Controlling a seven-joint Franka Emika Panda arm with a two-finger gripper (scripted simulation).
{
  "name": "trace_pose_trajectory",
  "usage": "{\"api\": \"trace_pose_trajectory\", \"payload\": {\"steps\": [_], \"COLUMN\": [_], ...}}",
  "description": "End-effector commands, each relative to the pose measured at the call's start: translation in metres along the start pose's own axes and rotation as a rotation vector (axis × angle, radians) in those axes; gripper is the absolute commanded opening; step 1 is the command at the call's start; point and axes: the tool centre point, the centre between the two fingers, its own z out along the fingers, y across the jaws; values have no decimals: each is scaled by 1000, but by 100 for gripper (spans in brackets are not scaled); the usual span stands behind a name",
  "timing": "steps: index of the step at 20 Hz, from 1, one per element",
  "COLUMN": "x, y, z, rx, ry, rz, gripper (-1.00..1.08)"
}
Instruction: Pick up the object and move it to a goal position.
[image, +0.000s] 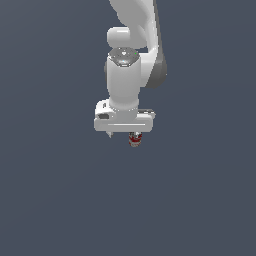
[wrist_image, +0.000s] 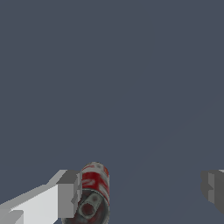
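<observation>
The object, a small can (image: 135, 139) with a red-and-white label and a metallic rim, sits just below the white gripper hand, toward the exterior view's right. In the wrist view the can (wrist_image: 93, 192) lies inside the jaws, close against one grey finger (wrist_image: 68, 194). The other finger (wrist_image: 213, 188) is far from it. My gripper (image: 124, 135) is open wide, its middle (wrist_image: 140, 192) off to one side of the can. The hand hides most of the fingers in the exterior view.
The white arm (image: 131, 50) rises above the gripper. A plain dark grey surface (image: 60, 190) fills the rest of both views, with no other objects or edges showing.
</observation>
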Motion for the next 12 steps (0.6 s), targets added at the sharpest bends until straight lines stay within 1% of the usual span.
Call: {"api": "trace_pose_trajectory", "payload": {"steps": [1,8,12], "x": [0,-5,-6], "y": [0,1,2], "z": [0,4,4], "rx": [0,4,4], "ry": [0,-23,-28], "rz": [0,-28,-36], "gripper": [100,100,100]}}
